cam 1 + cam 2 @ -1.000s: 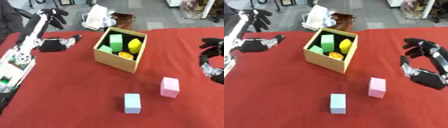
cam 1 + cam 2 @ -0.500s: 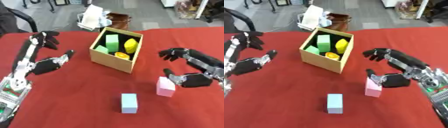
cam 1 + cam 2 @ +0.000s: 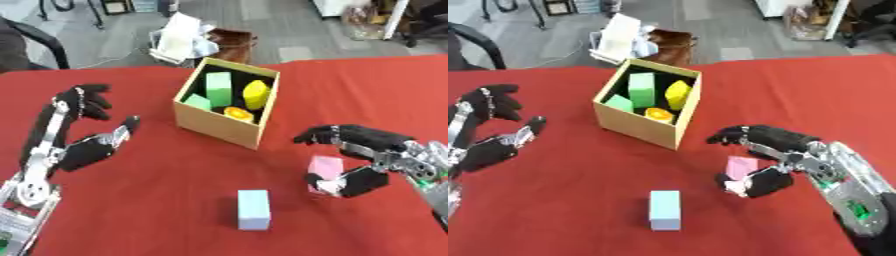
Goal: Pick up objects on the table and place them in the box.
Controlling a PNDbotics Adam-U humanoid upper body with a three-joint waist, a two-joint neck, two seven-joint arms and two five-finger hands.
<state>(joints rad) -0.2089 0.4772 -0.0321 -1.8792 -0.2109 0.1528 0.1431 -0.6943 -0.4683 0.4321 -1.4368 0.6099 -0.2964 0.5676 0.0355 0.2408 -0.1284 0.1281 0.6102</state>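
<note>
Within the last second the right hand had swung in from the right edge and now bracketed the pink block, fingers above, thumb below, not clearly clamped. Pickup looked imminent. The block lay at lower right on the red tabletop, below the box, long axis roughly up-frame.

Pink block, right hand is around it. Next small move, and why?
Probably close the right hand on the pink block before lifting. Fingers arch over its top and the thumb sits at its near side, but I can't tell whether they touch it, and it rests on the red table. The cardboard box is up-left, with room inside.
</note>
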